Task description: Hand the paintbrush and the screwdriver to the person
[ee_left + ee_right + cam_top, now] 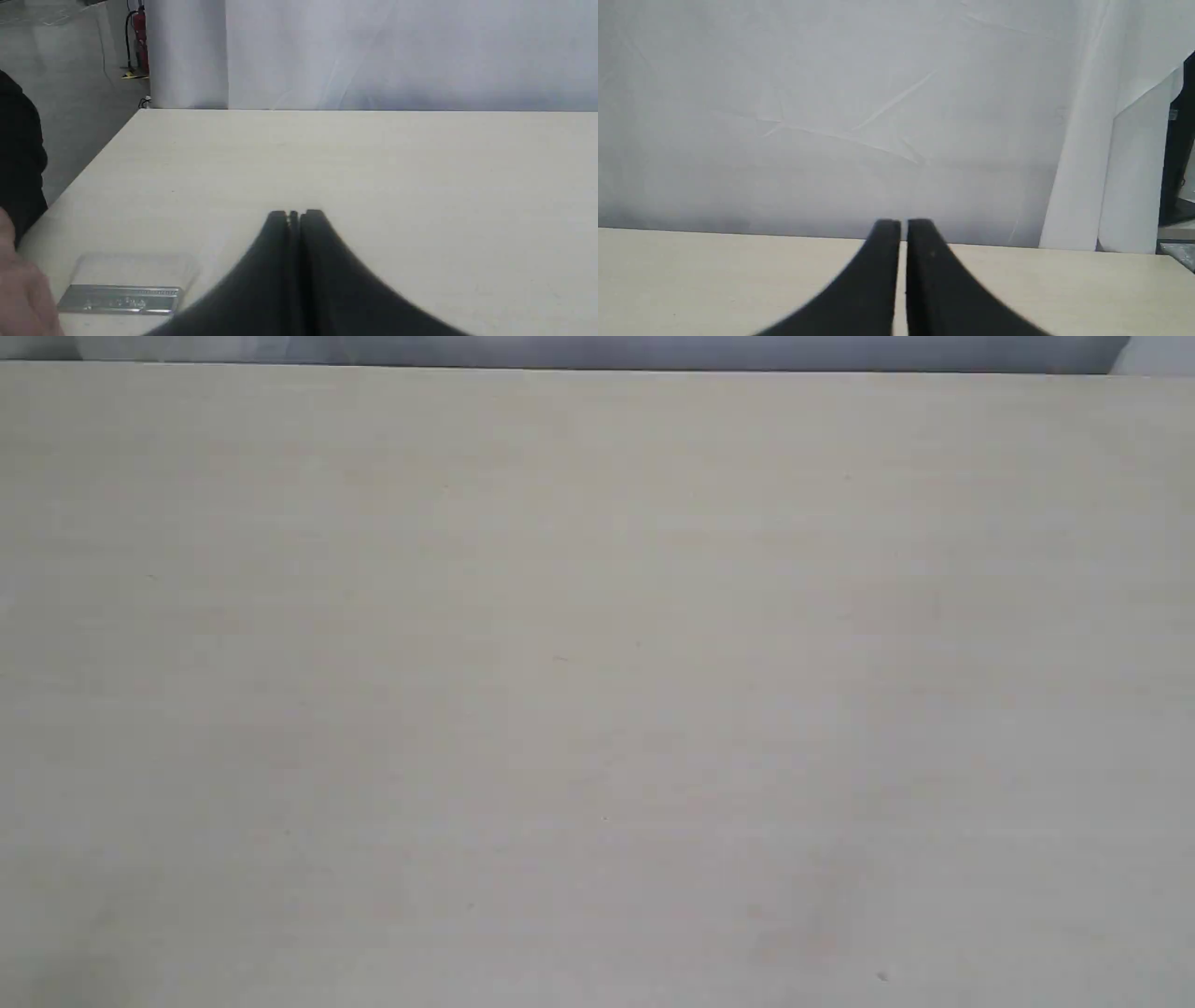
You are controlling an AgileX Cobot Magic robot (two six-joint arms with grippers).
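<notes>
**Beside the left end effector (294,215), the paintbrush (122,298) lies flat on the surface (420,177)**

We see our left end effector with its two dark fingers (275,242) pressed tight together, and nothing is between them. The paintbrush is off to one side of it, close to the thick part of the fingers and not touching them. We can make out its shiny silver band and its pale bristles, which point the same way as the fingertips. Its handle is out of the picture.

On the far side of the brush from the end effector is the person's hand (18,298), blurry and just beside the brush. We cannot tell if it touches the brush. Near the hand is a dark cloth shape (18,154).

Our right end effector (903,225) is closed too, with only a thin line of light between its fingers and nothing in it.

Ahead of both end effectors the pale surface runs to a white sheet (831,116). Far off, on the brush's side, stands a red fire extinguisher (140,42).
</notes>
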